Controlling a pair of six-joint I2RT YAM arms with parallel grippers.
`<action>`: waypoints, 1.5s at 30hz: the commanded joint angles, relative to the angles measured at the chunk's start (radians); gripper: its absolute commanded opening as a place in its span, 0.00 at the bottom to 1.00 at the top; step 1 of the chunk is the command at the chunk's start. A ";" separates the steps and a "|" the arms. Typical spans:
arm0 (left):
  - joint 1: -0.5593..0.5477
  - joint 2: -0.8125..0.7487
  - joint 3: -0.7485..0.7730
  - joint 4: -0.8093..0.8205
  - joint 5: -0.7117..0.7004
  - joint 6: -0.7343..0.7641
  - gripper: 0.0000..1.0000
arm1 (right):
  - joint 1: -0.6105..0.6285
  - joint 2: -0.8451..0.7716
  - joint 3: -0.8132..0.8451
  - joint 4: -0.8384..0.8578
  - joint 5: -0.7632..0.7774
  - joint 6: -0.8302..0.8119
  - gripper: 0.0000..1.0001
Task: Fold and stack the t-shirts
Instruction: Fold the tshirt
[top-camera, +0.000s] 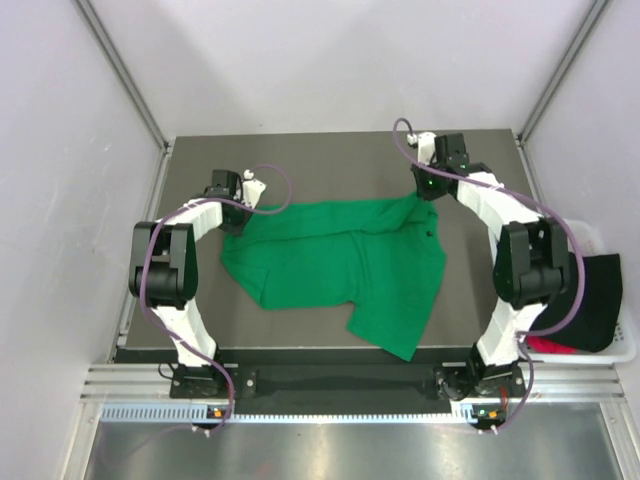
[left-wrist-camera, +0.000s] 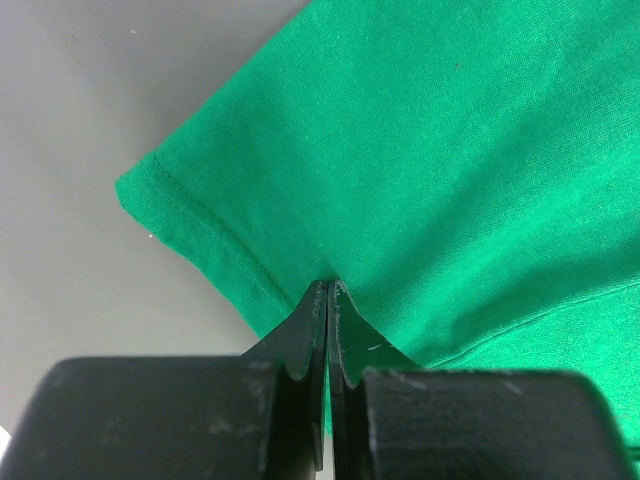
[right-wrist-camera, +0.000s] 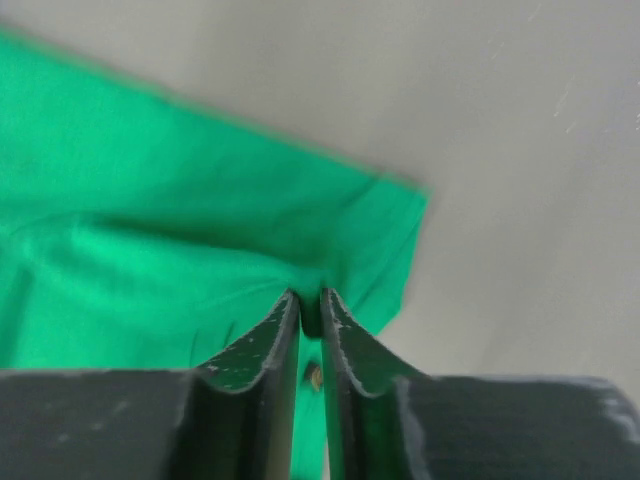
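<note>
Top view looks down from behind — wrist views peer closely at the shared green t-shirt.

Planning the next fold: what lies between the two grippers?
Only the green tee, spread over the table from left gripper to right gripper; nothing else lies there. The top view shows it.

The left arm and right arm bent forward and inward; the left gripper was squeezed tight; the right gripper had a thin gap.
</note>
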 joint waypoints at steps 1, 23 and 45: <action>0.000 -0.015 -0.018 -0.003 -0.020 -0.007 0.00 | -0.004 0.035 0.110 0.033 0.055 0.045 0.20; 0.000 -0.079 -0.065 0.006 -0.023 -0.004 0.00 | 0.005 0.073 -0.031 -0.110 -0.320 -0.061 0.22; 0.000 -0.062 -0.076 0.017 -0.051 -0.003 0.00 | 0.030 0.187 0.044 -0.130 -0.466 -0.050 0.30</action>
